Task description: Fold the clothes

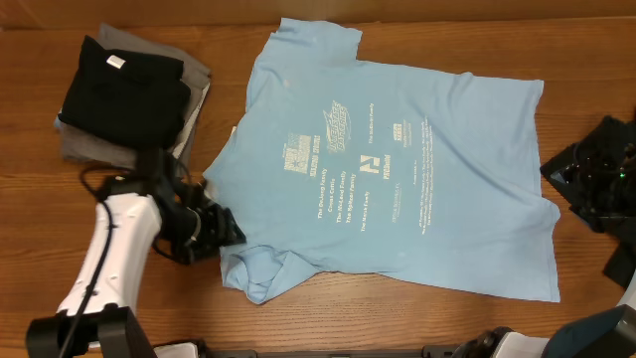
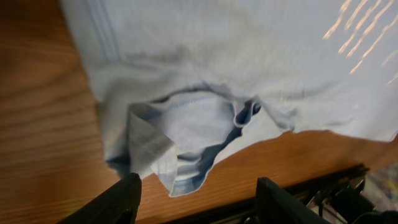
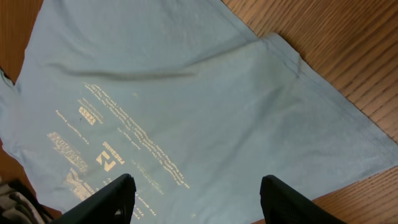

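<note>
Right, the lt blue tee (image 1: 397, 149) lies spread print-side up mid bench (image 1: 586, 60), neck twd 9 o'clock and hem twd 3, w/ its sleeve (image 1: 263, 273) at 7 o'clock rumpled and folded on itself. A folded black tee (image 1: 124, 89) sits on a grey piece (image 1: 129, 40) at 10 o'clock. My L claw (image 2: 198, 190) is spread wide w/ nothing betw the fingers, just beside that rumpled sleeve at 8 o'clock, and my R claw (image 3: 196, 186) is spread and empty too, by the tee's hem on the 3 o'clock side.
</note>
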You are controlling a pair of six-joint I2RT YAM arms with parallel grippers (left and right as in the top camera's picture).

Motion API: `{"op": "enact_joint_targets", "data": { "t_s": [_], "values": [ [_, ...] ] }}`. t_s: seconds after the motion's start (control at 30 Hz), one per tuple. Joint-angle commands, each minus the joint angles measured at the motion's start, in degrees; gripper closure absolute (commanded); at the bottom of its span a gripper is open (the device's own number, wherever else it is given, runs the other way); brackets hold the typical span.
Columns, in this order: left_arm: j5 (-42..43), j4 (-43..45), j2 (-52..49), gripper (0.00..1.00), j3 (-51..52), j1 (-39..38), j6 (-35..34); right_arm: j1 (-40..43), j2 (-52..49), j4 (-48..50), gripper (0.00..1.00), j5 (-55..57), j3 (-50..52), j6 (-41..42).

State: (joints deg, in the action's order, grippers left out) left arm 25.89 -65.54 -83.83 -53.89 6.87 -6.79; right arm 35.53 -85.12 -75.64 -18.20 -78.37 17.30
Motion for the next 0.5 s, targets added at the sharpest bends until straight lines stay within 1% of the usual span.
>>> {"op": "enact_joint_targets", "data": {
  "t_s": [0.0,0.13,0.17,0.23,0.3,0.37,0.47],
  "values": [
    [-0.66,1.97,0.7,0.39,5.05,-4.42,-9.35,-0.2,0.2,0.37,0.32,-0.57,-0.81,-0.44],
    [-2.93,6.93,0.7,0.47,8.0,-7.04,-10.21,-0.2,0.2,0.5,0.32,-0.52,-0.42,-0.44],
    [-2.97,7.82,0.7,0.5,8.5,-7.65,-10.21,-0.2,0.2,0.5,0.32,-0.52,-0.31,-0.44],
    [-4.39,8.85,0.7,0.59,9.25,-8.94,-10.36,-0.2,0.2,0.76,0.32,-0.55,0.17,-0.42],
    [-8.79,8.94,0.7,0.59,9.81,-10.32,-11.65,-0.2,0.2,1.07,0.32,-0.55,0.81,-0.42],
    [-12.76,8.61,0.7,0.52,10.01,-11.87,-12.66,-0.2,0.2,1.16,0.32,-0.52,1.29,-0.44],
    [-15.04,9.38,0.7,0.51,10.01,-13.9,-13.11,-0.2,0.2,1.27,0.32,-0.55,1.33,-0.42]
  ]
}}
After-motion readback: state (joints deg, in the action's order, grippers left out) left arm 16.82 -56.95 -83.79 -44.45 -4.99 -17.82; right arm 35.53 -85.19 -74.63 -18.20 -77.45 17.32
